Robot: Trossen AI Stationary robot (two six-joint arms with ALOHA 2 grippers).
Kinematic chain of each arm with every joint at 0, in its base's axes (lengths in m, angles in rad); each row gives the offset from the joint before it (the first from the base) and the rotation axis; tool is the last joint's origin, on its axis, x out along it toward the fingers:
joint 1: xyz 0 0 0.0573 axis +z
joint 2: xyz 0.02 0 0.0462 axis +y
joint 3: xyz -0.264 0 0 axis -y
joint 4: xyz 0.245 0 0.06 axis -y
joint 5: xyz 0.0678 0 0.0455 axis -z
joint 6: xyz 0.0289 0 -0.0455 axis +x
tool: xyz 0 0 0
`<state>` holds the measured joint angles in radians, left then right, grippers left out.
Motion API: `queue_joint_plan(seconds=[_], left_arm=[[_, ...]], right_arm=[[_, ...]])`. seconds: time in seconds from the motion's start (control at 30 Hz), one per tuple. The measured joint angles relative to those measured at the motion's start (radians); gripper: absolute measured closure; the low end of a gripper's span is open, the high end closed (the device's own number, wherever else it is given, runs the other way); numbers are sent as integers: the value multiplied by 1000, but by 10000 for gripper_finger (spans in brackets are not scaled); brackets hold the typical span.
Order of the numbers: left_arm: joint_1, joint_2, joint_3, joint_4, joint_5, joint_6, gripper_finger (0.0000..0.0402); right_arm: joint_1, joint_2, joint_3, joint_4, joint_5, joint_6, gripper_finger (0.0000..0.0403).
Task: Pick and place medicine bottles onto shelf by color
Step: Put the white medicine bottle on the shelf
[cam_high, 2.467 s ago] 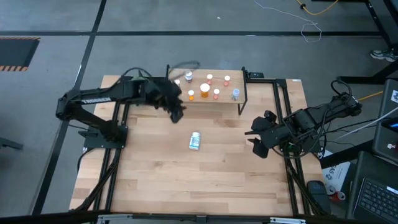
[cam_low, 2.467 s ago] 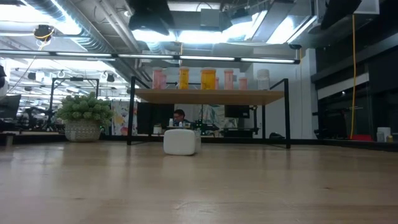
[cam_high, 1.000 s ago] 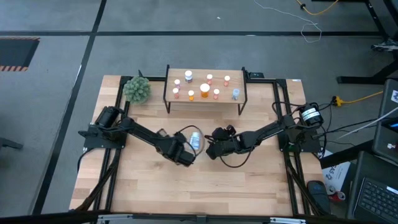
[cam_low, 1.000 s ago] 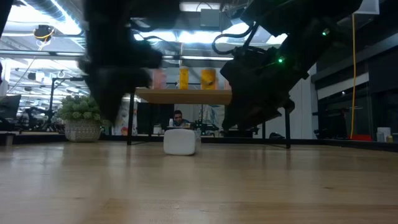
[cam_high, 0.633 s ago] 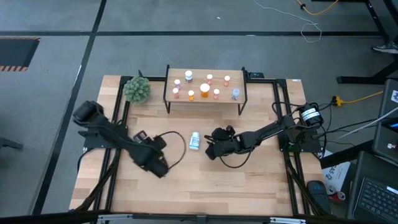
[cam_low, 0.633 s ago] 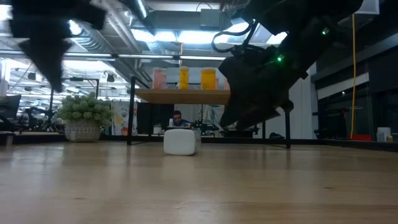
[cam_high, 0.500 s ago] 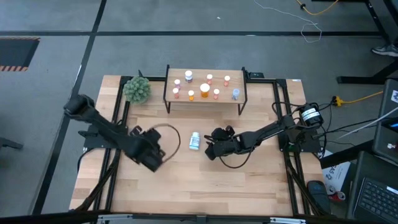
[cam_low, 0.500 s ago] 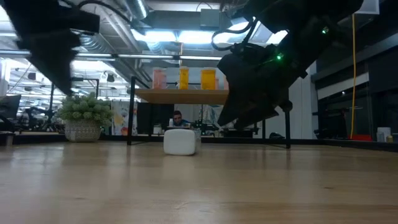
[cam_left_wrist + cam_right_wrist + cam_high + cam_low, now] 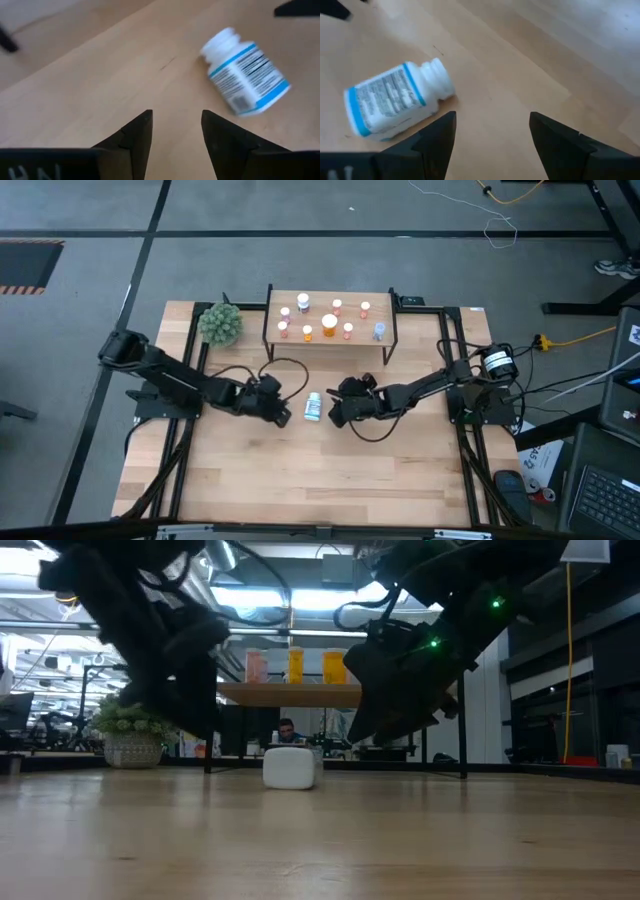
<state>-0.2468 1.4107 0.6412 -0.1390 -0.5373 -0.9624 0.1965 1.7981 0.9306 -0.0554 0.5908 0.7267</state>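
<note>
White bottle (image 9: pixel 313 408) with blue label lying on its side mid-desk (image 9: pixel 330 480), left hand (image 9: pixel 281 411) and right hand (image 9: pixel 337 412) flanking it, both with fingers apart and empty, shelf (image 9: pixel 386 340) beyond carrying remaining bottles (image 9: pixel 329 322).

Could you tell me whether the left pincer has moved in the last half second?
Yes. The left pincer has swung toward the lying bottle, away from the table's left edge.

Just ahead of my left claw (image 9: pixel 176 131), black-fingered, lies a white bottle (image 9: pixel 244 78) with a white label of dark print edged by blue bands. Far beyond it, the pale wood shelf (image 9: pixel 330 342) on black legs carries orange, pink and white bottles
</note>
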Motion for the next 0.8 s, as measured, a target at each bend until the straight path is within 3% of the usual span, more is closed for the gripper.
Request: queue_joint_plan(seconds=[0.37,0.7,0.8], left_arm=[[72,163,33,147,51,63,237],[103,180,35,198,54,114,237],[125,180,35,208,106,132,237]], right_arm=[[-2,115,0,121,44,-28,148],[-8,151,3,219,43,-58,148],[-19,152,3,224,28,-68,148]])
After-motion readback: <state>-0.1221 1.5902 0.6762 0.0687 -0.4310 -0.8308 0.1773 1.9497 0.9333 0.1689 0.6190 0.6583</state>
